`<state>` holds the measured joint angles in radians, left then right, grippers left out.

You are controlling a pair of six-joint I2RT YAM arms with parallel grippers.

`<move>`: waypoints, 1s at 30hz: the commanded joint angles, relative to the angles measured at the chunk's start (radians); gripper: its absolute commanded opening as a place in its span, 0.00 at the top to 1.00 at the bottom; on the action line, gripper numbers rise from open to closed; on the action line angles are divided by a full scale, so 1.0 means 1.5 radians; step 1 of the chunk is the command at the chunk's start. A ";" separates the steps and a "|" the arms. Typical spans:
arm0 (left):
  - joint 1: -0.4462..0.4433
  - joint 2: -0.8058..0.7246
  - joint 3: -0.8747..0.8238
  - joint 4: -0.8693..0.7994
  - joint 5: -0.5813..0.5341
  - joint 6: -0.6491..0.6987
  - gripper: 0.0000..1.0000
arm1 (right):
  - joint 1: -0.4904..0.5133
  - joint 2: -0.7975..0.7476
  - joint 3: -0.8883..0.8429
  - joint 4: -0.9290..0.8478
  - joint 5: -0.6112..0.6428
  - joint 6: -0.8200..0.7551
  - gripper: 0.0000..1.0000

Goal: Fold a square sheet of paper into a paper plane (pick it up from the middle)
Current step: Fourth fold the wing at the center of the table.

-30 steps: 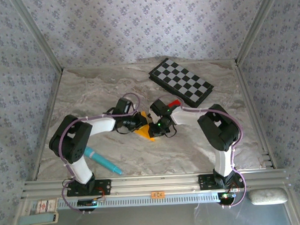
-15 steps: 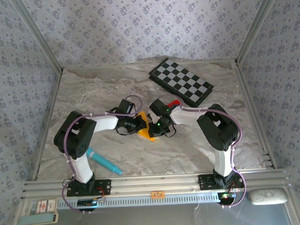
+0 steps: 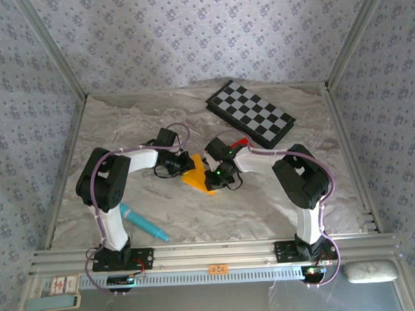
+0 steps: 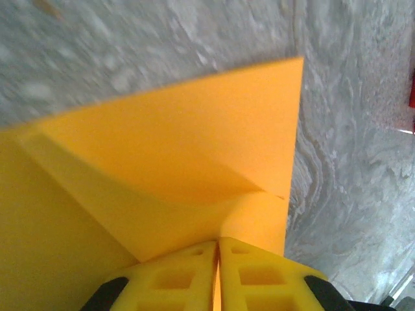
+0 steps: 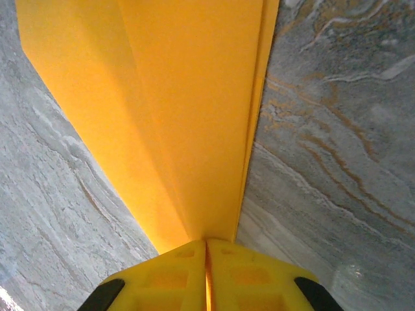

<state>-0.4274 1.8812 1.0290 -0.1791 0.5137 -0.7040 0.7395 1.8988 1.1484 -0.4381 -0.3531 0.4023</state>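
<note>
Pinching was done on paper (image 3: pixel 195 178) by left gripper (image 4: pixel 218 259) and right gripper (image 5: pixel 206 249), jaws pressed together on it, mid table (image 3: pixel 123 125). Best pulled gently, edges lined up, nothing torn.

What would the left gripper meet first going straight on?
The left gripper, shut on the paper plane, meets that paper first; past its far edge lies bare table, likely, depth being unclear.

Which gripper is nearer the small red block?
Right. The right gripper is left of the small red block; the left gripper lies farther left, across the orange-yellow folded paper.
</note>
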 commanded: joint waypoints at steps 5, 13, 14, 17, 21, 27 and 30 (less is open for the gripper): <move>0.076 0.051 0.030 -0.032 -0.075 0.065 0.89 | -0.004 0.053 -0.043 -0.105 0.113 -0.010 0.89; 0.132 0.071 0.072 -0.050 -0.073 0.095 0.88 | -0.004 0.051 -0.046 -0.125 0.115 -0.009 0.90; 0.137 0.068 0.075 -0.049 -0.073 0.096 0.88 | -0.004 0.050 -0.046 -0.125 0.115 -0.009 0.90; 0.150 0.062 0.097 -0.053 -0.076 0.097 0.88 | -0.003 0.051 -0.043 -0.126 0.114 -0.007 0.90; 0.154 0.012 0.105 -0.050 -0.077 0.085 0.88 | -0.005 0.045 -0.039 -0.125 0.103 -0.006 0.89; 0.138 -0.145 -0.016 0.033 -0.055 0.001 0.87 | -0.008 0.031 -0.028 -0.119 0.078 -0.007 0.89; 0.110 -0.178 -0.066 0.059 -0.040 -0.034 0.87 | -0.008 0.025 -0.025 -0.116 0.065 -0.010 0.88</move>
<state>-0.2298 1.6531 0.9802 -0.1516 0.4301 -0.6861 0.7395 1.8980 1.1511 -0.4427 -0.3553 0.4023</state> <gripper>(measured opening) 0.132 0.115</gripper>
